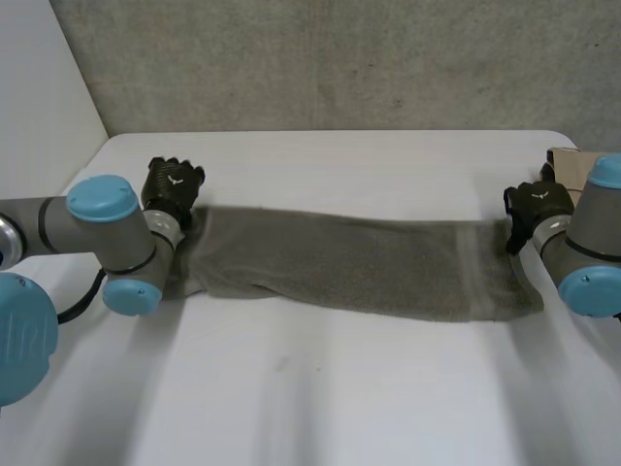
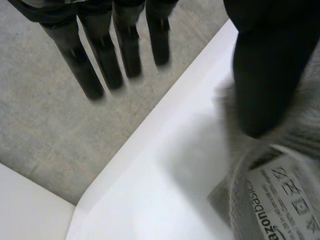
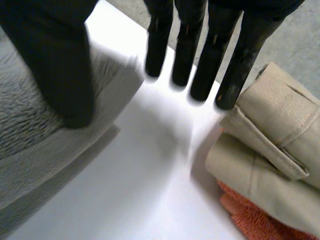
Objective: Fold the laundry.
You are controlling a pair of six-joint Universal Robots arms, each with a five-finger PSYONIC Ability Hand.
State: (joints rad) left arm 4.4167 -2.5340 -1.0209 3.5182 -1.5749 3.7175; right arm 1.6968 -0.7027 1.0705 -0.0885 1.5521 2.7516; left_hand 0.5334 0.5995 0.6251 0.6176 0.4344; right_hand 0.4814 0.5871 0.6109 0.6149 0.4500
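A long grey terry towel (image 1: 359, 262) lies as a folded strip across the white worktop (image 1: 320, 398), running from near its left edge to near its right edge. The left robot hand (image 1: 172, 189) is at the towel's left end, fingers straight, thumb over the cloth, gripping nothing. The right robot hand (image 1: 536, 206) is at the right end, fingers equally straight and empty, just beside a folded beige garment (image 3: 270, 145) that lies on an orange cloth (image 3: 250, 217).

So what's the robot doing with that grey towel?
It is folding laundry. The grey towel lies in a long strip across the white table. The left hand is at one end and the right hand at the other, both with fingers straight. A folded beige garment sits on an orange cloth beside the right hand.
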